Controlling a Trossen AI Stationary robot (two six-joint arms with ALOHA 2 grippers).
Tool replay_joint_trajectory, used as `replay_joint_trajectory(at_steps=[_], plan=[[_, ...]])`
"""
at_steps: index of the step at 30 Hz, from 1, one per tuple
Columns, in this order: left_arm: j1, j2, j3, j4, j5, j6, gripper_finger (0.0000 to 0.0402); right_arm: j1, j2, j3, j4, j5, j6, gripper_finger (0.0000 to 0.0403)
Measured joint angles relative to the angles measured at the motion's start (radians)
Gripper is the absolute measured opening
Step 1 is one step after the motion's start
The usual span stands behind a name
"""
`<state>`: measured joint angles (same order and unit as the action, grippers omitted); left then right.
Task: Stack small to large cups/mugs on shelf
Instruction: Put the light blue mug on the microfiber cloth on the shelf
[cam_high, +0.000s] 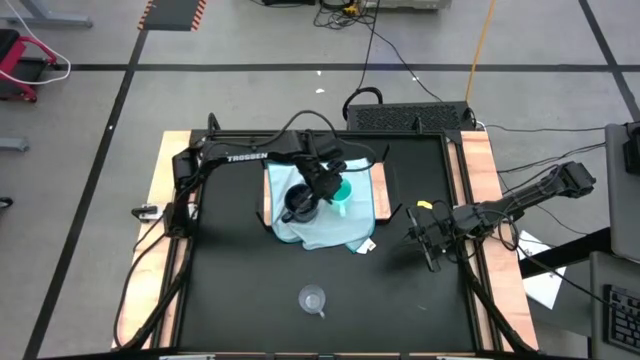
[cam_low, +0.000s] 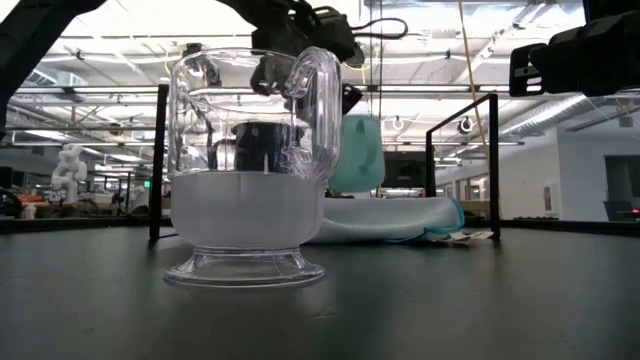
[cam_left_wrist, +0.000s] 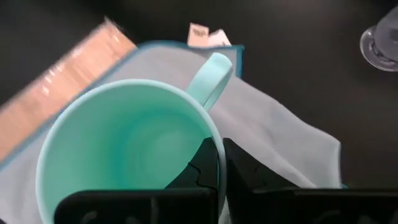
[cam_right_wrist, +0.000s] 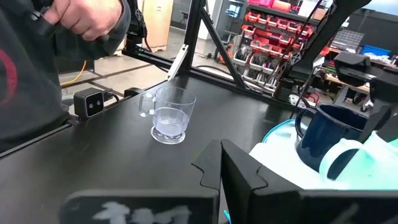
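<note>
The turquoise cup is over the pale blue cloth on the wooden shelf, and my left gripper is shut on its rim. The black mug stands upright on the cloth right beside the cup, toward the table's left. The small clear cup stands upright on the black table near its front edge, and it fills the low view. My right gripper hangs shut and empty over the table's right part. My left gripper has one finger inside the turquoise cup and one outside, pinching the cup's wall at the rim, a little around from the handle. The fingers come from above, pointing down. The cup's mouth faces up; whether its base rests on the cloth I cannot tell.
A white tag lies at the cloth's near right corner. Wooden rails and a black frame border the table. A person's hand and sleeve show beyond the table in the right wrist view. Bare black table lies around the clear cup.
</note>
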<state>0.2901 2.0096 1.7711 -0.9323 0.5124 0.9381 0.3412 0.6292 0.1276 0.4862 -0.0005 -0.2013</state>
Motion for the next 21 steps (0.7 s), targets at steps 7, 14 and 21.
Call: replay_joint_trajectory(at_steps=[7, 14, 21], plan=[[0.002, 0.03, 0.0, 0.002, -0.028, -0.003, 0.0005, 0.0, 0.0, 0.0, -0.005, 0.0, 0.002, 0.0], [0.002, 0.033, 0.001, 0.002, -0.044, -0.005, 0.0007, 0.0, 0.001, -0.001, -0.005, 0.0, 0.005, 0.0], [0.004, 0.038, 0.001, 0.005, -0.076, -0.008, 0.0047, 0.0, 0.001, -0.001, -0.005, 0.0, 0.006, 0.0]])
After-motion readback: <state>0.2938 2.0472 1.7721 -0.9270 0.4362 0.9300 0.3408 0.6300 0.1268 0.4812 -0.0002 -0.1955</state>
